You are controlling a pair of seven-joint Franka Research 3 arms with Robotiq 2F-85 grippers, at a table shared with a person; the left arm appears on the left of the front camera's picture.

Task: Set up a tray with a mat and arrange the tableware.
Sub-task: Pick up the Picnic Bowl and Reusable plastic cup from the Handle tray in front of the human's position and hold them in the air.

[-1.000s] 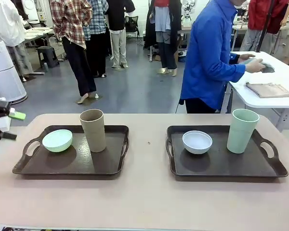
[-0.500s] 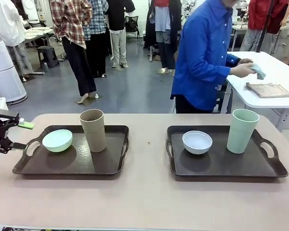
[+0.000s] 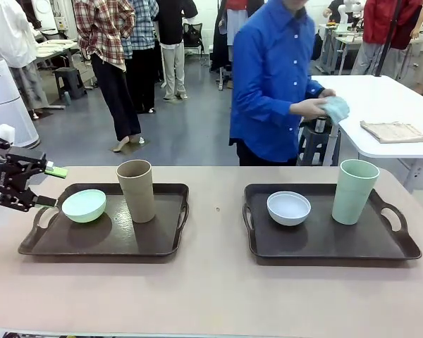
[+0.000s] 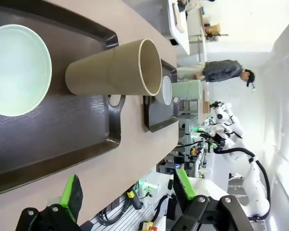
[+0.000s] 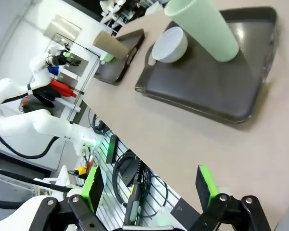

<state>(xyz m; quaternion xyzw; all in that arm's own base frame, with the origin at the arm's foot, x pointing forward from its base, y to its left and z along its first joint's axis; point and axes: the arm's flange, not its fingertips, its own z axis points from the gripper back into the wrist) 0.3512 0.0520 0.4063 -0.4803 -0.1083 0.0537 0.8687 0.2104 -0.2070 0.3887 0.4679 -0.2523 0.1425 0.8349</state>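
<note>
Advancing my left gripper, jaws spread and empty, toward the small mint green bowl; the person now brings a pale blue cloth, likely the mat.

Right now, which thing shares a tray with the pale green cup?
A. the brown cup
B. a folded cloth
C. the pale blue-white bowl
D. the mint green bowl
C: the pale blue-white bowl sits on the right tray, apart from the pale green cup that stands upright on the same tray.
</note>
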